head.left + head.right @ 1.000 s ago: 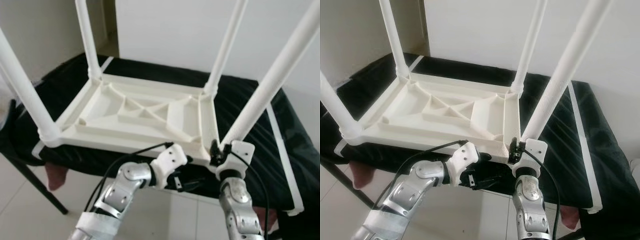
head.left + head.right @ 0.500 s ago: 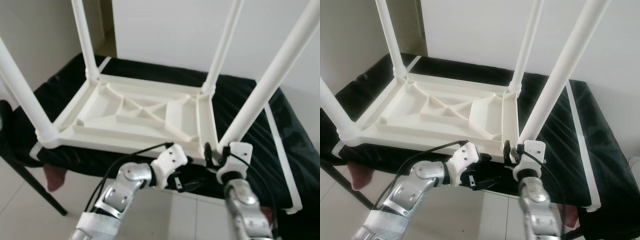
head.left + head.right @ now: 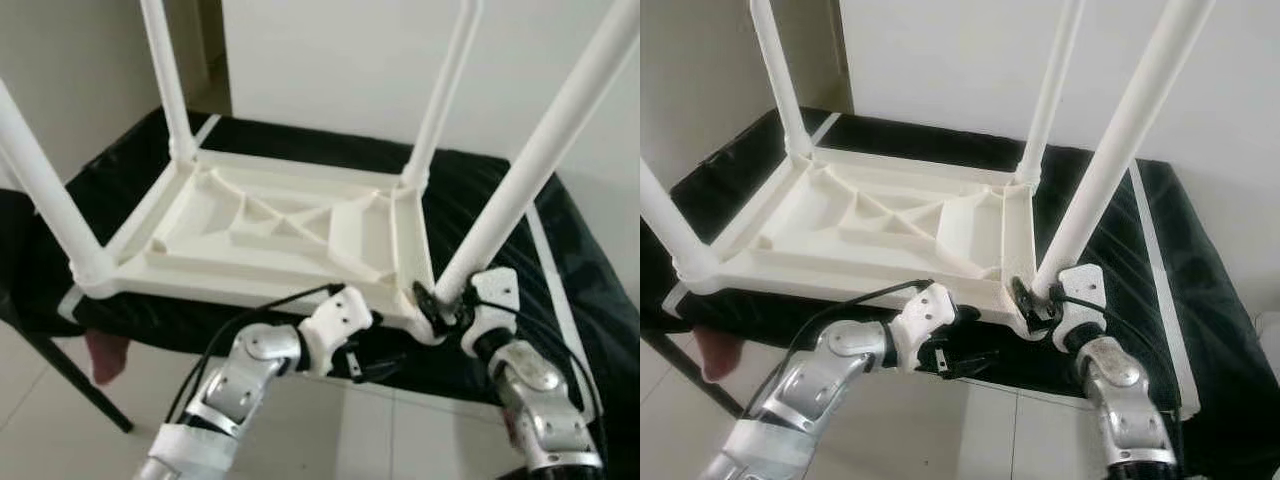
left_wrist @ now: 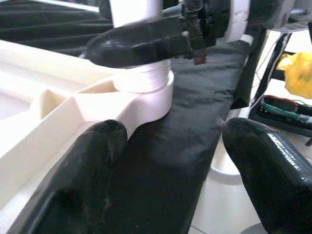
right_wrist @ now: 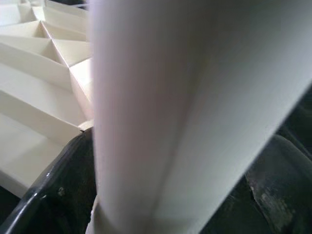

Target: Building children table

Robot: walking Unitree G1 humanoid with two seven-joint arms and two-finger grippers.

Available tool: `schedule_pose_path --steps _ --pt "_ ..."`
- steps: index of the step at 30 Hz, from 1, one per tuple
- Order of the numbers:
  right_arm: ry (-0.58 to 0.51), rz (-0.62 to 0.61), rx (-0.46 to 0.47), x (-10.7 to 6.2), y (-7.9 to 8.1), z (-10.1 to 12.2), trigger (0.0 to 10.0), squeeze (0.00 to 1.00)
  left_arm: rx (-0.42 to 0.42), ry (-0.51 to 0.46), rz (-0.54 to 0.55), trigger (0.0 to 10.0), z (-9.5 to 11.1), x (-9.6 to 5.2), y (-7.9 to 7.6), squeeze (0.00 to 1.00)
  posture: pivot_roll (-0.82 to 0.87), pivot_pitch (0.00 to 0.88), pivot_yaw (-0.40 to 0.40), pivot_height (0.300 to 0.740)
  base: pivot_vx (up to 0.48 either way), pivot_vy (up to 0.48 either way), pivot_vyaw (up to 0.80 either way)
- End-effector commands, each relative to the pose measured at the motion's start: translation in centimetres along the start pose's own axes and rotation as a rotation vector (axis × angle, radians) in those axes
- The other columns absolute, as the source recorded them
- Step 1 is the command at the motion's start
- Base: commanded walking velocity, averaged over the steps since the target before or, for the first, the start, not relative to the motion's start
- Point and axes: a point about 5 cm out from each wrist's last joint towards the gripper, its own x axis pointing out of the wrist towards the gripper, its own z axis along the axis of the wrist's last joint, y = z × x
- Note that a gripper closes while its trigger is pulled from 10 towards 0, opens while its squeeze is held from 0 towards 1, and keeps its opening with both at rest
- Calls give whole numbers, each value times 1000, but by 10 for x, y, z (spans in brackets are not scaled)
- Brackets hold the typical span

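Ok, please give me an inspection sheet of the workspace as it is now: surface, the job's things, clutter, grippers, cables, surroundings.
Surface: black covered surface with white edge strips.
Job's things: white children table lying upside down on it, four legs pointing up.
Clutter: yellow object beyond the surface, unclear what.
Grippers: right gripper closed around the base of the near right leg; left gripper open, below the table's near edge, holding nothing.
Cables: black cable along the left arm.
Surroundings: white wall, pale tiled floor.
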Motion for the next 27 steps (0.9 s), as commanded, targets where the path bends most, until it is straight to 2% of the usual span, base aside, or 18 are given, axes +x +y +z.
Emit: schedule_pose_path --steps 1,15,16,18,19,20,27 --pt "6 38 8 1 -2 -2 10000 0 -5 -2 31 10000 1 0 1 0 22 0 -48 740 0 0 0" --pt "7 90 8 3 -9 -8 10000 0 -1 2 27 10000 1 -1 1 0 25 0 -40 740 0 0 0" --pt "0 96 16 3 -9 -8 7137 0 -1 2 24 10000 1 -1 1 0 24 0 -38 740 0 0 0" --pt "-6 104 31 3 -9 -8 7137 0 1 2 23 10000 1 -1 1 0 24 0 -38 740 0 0 0" --pt "-9 106 36 4 -7 -8 784 0 1 3 23 10000 1 -1 1 0 24 0 -36 740 0 0 0" --pt "-10 104 34 4 -7 -8 0 0 1 4 22 10000 1 -1 0 0 25 0 -37 740 0 0 0" --pt "-9 98 48 4 -1 -11 0 0 -3 4 19 10000 1 -1 -1 0 24 0 -36 740 0 0 0"
